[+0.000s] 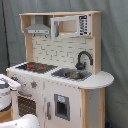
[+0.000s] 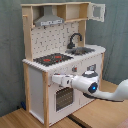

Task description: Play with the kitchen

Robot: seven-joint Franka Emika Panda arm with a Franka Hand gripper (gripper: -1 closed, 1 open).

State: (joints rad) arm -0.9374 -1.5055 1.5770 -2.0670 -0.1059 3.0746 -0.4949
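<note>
Arm reaching at the front of the kitchen point(image 2: 65, 60), level with the knob row

We are seeing the gripper point(image 2: 54, 79) pressing in by the panel above the oven door point(image 2: 63, 98); whether its fingers are parted or closed, we cannot tell. We are judging a skewed approach could scrape the panel or shove the whole unit (it looks light). The kitchen is standing on a wood floor point(image 2: 20, 117): white and pale wood, black hob point(image 1: 34, 66) with red rings, black faucet point(image 1: 83, 58) over the sink point(image 1: 73, 74), grey hood point(image 1: 38, 28) up top.
</note>
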